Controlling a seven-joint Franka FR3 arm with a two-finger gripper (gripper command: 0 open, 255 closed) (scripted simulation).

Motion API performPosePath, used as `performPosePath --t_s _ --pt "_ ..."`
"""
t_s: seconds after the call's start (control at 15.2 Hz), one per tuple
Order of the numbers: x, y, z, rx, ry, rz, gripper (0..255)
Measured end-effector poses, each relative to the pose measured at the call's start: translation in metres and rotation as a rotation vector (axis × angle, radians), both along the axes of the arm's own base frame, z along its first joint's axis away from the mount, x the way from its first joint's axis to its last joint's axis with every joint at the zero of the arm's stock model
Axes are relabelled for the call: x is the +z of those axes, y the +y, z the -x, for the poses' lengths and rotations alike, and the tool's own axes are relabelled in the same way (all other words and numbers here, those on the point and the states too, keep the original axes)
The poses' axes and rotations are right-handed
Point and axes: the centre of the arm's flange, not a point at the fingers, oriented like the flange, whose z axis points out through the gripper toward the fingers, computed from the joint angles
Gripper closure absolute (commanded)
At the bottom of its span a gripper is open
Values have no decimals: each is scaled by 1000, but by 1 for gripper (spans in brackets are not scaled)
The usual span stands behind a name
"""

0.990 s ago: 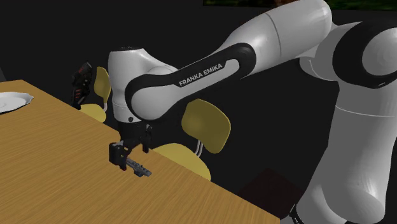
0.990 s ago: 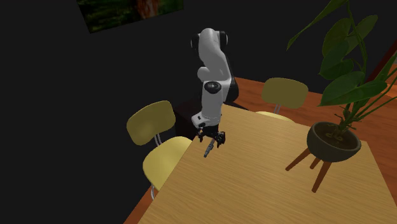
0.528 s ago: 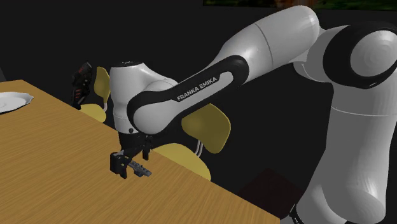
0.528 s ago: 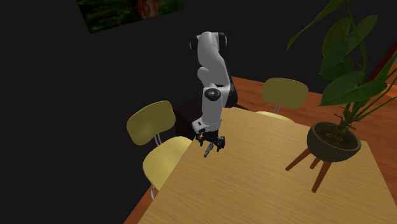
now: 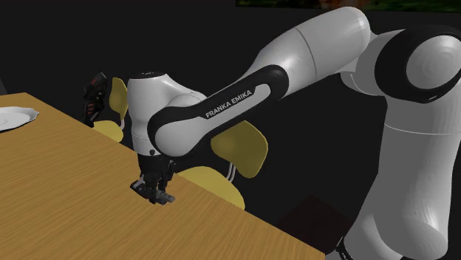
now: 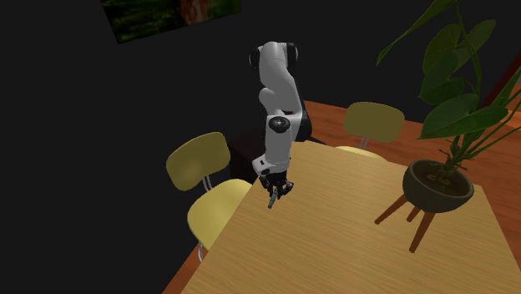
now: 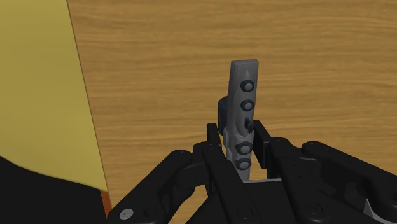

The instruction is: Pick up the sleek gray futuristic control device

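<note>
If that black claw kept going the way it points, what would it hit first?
Likely the wooden table right beneath: the gripper points down at it, with the gray control device already clasped between its fingers.

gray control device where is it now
In the wrist view, the gray control device is clasped in the end effector, on the wooden table near the yellow chair.
</note>
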Motion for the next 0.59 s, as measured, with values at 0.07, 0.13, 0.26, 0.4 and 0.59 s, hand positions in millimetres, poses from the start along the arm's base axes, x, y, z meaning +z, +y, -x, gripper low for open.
performPosePath --t_s 0.07,0.13,0.26,0.4,0.59 --pt "0 0 0 0 0 0 255" --pt "0 0 0 0 0 0 255" --pt "8 0 0 0 0 0 255" --pt "16 0 -2 0 0 0 255" --pt "32 -1 1 0 0 0 255"
